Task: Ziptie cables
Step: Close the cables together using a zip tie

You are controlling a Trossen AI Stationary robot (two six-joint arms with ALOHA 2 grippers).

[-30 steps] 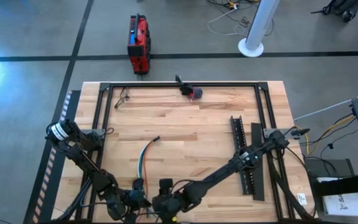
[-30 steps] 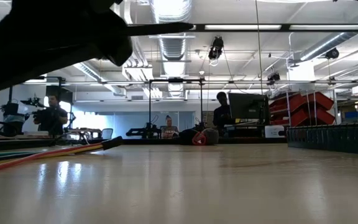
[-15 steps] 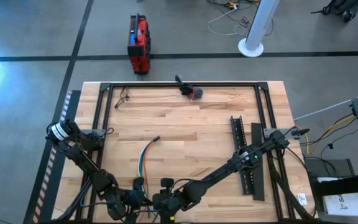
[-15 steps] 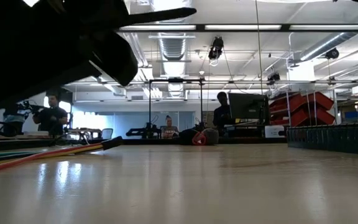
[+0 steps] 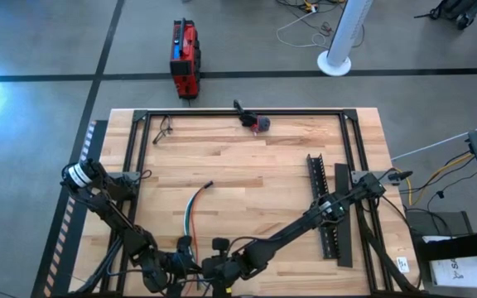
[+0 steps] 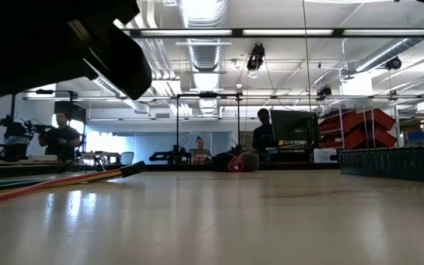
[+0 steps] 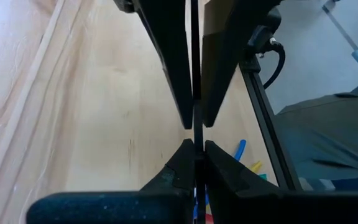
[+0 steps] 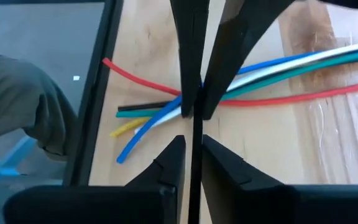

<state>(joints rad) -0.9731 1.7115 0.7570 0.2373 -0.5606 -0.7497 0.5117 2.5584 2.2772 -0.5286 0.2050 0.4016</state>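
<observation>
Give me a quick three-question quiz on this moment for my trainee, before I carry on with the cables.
1. True or false: the left end effector is wide open.
2. Where do the cables lie? A) on the wooden table B) on the grey floor C) inside a toolbox
3. On which arm's side of the table does the long black toothed strip lie?

Key:
1. False. It is shut on a thin black strip.
2. A.
3. The right arm's side.
</observation>
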